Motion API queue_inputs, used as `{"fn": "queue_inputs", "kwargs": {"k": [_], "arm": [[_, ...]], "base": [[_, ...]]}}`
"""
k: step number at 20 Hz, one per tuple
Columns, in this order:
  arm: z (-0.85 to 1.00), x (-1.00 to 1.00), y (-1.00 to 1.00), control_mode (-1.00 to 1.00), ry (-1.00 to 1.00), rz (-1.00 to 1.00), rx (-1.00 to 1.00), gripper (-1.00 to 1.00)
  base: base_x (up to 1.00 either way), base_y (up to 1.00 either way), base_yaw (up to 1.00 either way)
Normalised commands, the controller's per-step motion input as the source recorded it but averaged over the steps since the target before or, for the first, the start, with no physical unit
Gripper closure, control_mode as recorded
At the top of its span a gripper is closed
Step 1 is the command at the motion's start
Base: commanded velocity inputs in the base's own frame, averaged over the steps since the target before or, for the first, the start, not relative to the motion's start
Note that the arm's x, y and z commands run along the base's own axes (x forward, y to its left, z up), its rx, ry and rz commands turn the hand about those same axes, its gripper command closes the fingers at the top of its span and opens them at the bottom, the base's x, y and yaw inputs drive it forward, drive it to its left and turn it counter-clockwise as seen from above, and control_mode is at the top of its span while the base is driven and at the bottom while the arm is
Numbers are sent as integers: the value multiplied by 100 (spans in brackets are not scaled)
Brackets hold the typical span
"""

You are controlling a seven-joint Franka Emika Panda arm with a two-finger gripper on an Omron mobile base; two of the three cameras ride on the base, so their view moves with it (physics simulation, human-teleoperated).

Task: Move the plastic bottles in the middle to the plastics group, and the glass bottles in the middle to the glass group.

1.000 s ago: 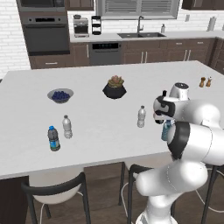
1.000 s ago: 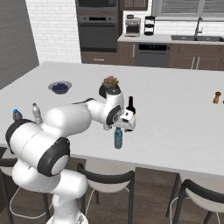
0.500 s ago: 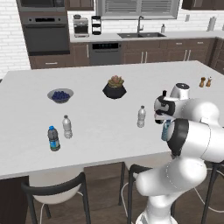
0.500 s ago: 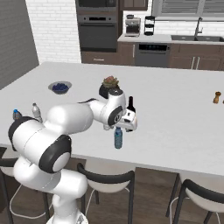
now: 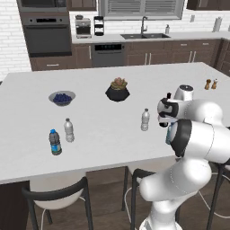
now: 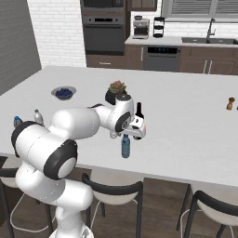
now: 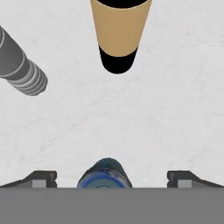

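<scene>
Translucent blue plastic water bottle upright on the white marble island top, near its front edge, directly under the two-finger gripper. In the hand view, bottle's top centred between the two dark fingertips, both standing wide apart with nothing between the pads: released, not touching the bottle.

Step in hand, judged from this: lining up over the blue bottle for the first pick. Next move calls for a straight descent until the fingers straddle the body below the cap, then a firm close, a lift, and a long carry to the plastics group at the far left of the island: clear white-capped plastic bottle and blue-capped bottle with a dark blue label band, just beside each other.

Close by: dark, nearly black glass bottle with a tan label just beyond the blue one, and a clear ribbed plastic bottle with a white cap to one side. Both near enough to be knocked by a wide finger or by a swing after the lift, so lift well clear before crossing.

Farther out: black pot holding a succulent and a grey bowl of blueberries, behind the carrying path. Two tiny amber-brown bottles side by side at the island's right end.
</scene>
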Motion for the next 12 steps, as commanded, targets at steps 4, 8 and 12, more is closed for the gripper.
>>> {"fn": "queue_inputs", "kwargs": {"k": [4, 8, 12], "arm": [[-10, -1, 3, -100, 0, 0, 0, -100], [-9, -12, 9, -100, 0, 0, 0, -100], [-10, 0, 1, -100, 0, 0, 0, -100]], "base": [[0, 0, 0], [0, 0, 0], [0, 0, 0]]}}
